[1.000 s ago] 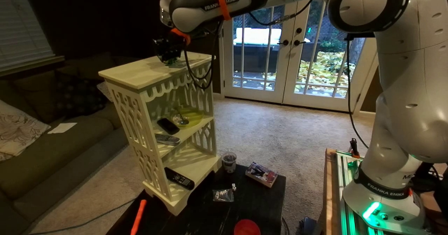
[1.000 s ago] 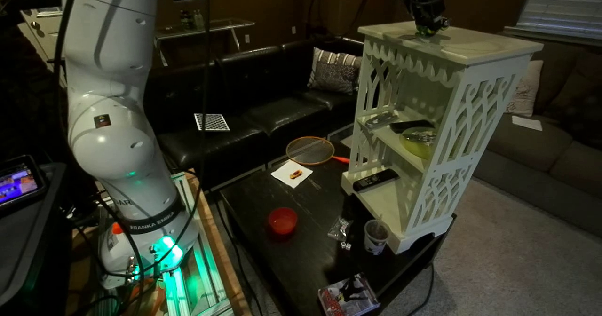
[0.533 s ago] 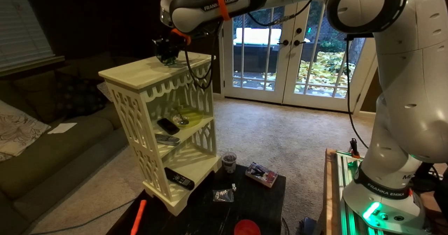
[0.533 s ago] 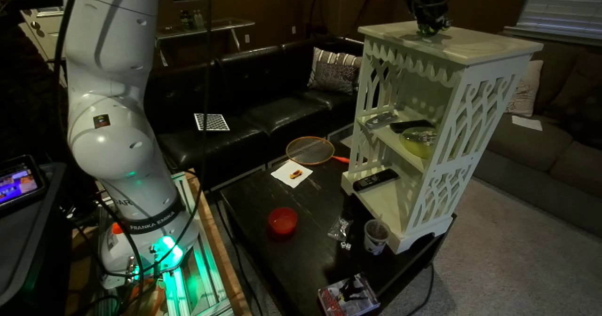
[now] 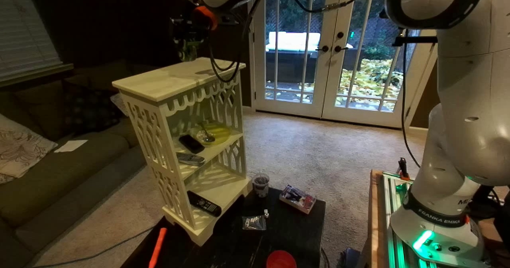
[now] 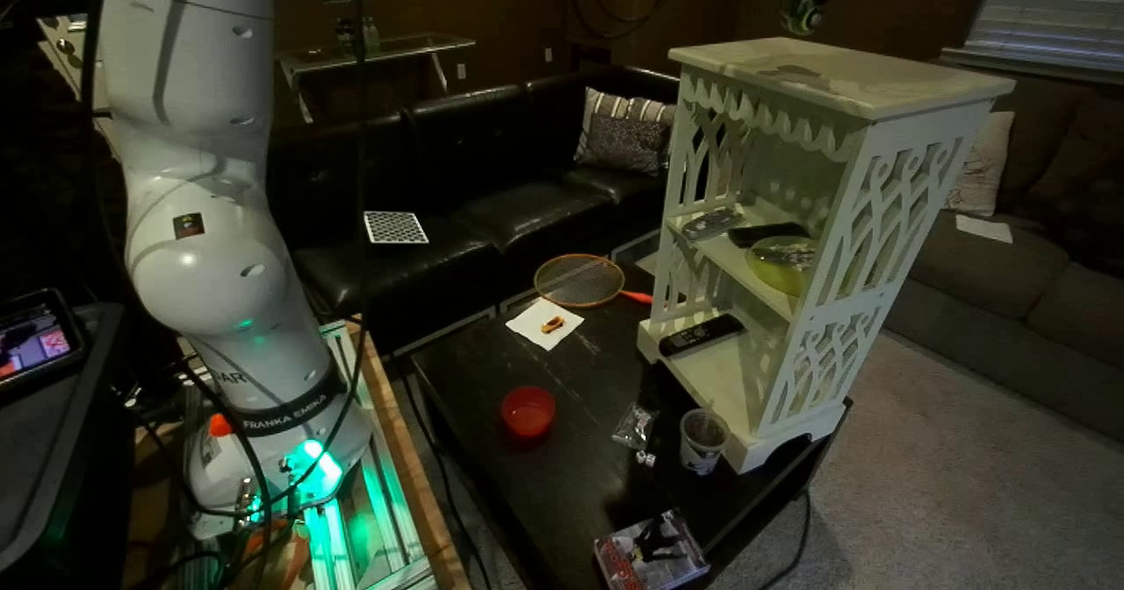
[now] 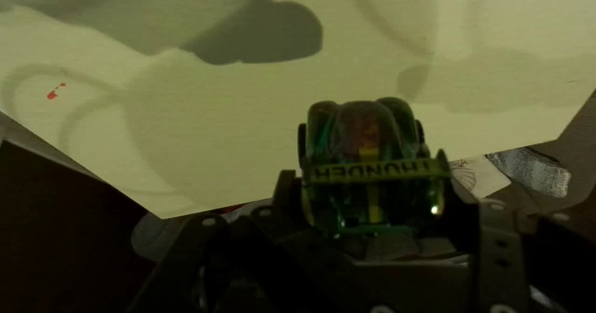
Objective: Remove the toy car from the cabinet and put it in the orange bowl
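Cream cabinet point(image 5: 175, 78): half a second ago I was down at its top; now a gap separates us, which I take to mean that removal is done and carrying is next. My gripper point(image 7: 372, 189), above it, is narrowed on its load. Red-orange bowl point(image 6: 529, 412): well apart and lower. Green toy car point(image 7: 368, 136): pinched by its sides over the cabinet top, THUNDER lettering crossing the wrist view; its long axis, I judge, lies square to that lettering; which end is the nose I cannot tell.
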`<action>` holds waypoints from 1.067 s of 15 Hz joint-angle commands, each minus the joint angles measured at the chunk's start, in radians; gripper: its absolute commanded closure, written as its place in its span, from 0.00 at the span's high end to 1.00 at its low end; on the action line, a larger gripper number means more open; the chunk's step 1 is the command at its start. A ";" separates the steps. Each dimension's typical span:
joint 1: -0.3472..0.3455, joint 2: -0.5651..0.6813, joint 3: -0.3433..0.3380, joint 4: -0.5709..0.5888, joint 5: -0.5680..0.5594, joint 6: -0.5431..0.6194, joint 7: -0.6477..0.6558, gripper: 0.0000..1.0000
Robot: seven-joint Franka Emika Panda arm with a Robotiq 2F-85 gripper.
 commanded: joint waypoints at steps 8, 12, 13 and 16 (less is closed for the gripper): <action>-0.020 -0.345 0.019 -0.271 0.276 -0.368 -0.182 0.47; -0.047 -0.389 0.043 -0.322 0.303 -0.615 -0.142 0.47; -0.051 -0.388 0.043 -0.334 0.325 -0.661 -0.145 0.47; -0.061 -0.354 0.039 -0.359 0.417 -0.752 -0.141 0.47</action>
